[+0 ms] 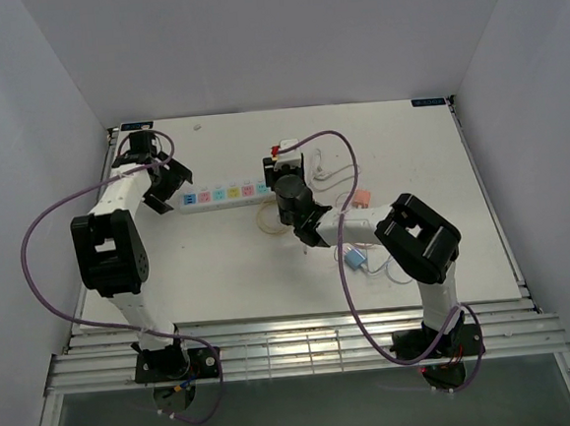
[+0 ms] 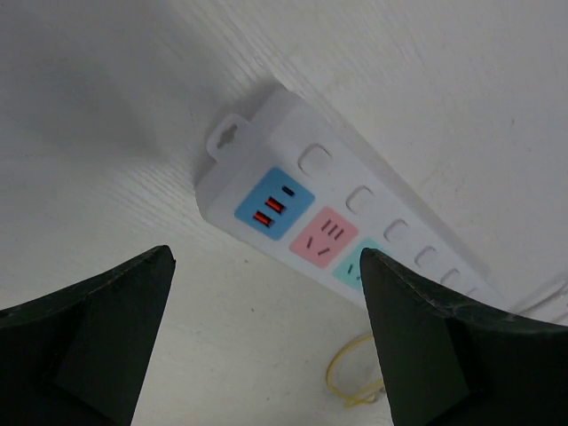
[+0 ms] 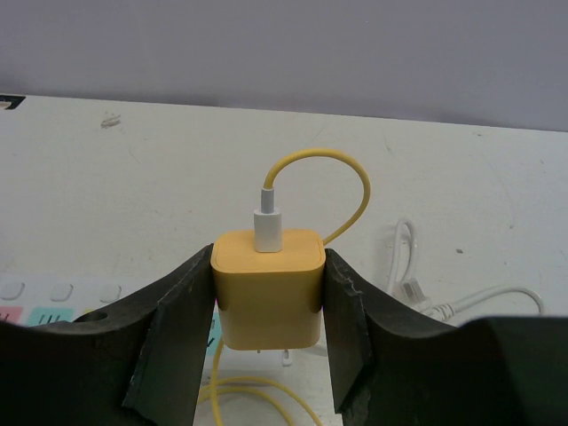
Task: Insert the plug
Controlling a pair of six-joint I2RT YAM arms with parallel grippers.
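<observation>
R gripper (image 3: 266, 311) is clamping the yellow plug (image 3: 266, 280) by its 2 flat sides, holding it well above the power strip (image 2: 293, 209). Plug's prob. light, rigid, slick plastic; cable (image 3: 328, 169) is trailing soft. L gripper (image 2: 266, 262) is hanging wide open, empty.

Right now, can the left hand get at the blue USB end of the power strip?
Probably yes: the left hand hangs open over that end of the power strip, with nothing between them.
</observation>
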